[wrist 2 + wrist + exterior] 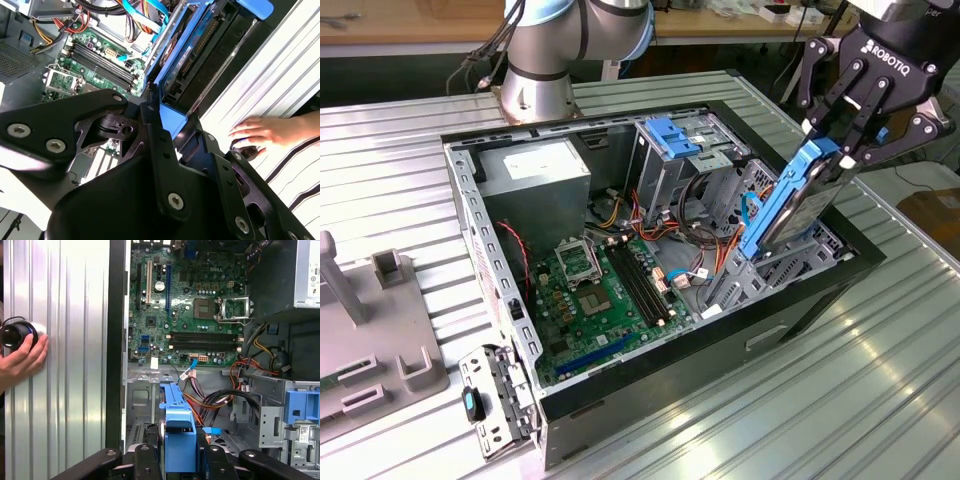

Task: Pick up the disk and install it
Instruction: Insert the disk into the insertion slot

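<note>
One black gripper [838, 150] is closed on the upper end of the single disk [788, 208], a flat grey metal rectangle in a bright blue plastic rail. The disk is tilted, with its lower end inside the one open computer case [470, 200], near the wall at the exterior view's right. One green motherboard [590, 290] lies in the case, and one hand [20, 360] touches a round black knob [15, 335] on the ribbed metal table [840, 400].

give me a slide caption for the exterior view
Gripper holds the disk on edge, tilted, its lower end inside the open computer case.
</note>
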`<action>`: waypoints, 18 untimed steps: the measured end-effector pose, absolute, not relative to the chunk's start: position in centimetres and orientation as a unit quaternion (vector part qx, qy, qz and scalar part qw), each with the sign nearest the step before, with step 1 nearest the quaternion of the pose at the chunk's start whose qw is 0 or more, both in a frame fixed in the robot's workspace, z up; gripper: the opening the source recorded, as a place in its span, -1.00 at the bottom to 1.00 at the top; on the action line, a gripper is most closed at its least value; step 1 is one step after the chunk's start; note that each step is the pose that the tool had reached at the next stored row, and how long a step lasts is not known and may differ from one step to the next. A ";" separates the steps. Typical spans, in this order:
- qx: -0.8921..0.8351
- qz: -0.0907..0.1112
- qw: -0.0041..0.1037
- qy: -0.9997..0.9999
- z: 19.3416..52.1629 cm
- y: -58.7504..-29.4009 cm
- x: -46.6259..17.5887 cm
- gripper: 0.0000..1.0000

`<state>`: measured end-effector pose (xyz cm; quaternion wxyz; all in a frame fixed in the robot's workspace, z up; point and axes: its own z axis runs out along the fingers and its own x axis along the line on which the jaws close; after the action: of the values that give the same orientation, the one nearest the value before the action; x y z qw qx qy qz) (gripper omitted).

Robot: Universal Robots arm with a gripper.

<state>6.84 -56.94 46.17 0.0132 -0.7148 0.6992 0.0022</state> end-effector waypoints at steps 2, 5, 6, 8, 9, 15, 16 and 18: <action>-0.714 0.002 0.013 0.700 46.0 -57.0 6.8 -0.26; -0.714 0.002 0.013 0.700 45.8 -57.0 6.8 -0.26; -0.714 0.002 0.013 0.700 45.7 -57.0 6.8 -0.26; -0.714 0.002 0.013 0.700 45.6 -57.0 6.8 -0.26; -0.714 0.002 0.013 0.700 45.4 -57.0 6.8 -0.26; -0.714 0.002 0.014 0.700 45.5 -57.0 6.8 -0.26; -0.714 0.002 0.013 0.700 45.8 -57.0 6.8 -0.26; -0.709 0.015 0.001 0.706 46.0 -57.0 7.0 -0.26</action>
<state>6.97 -57.04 45.97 0.0010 -0.7085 0.7055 0.0145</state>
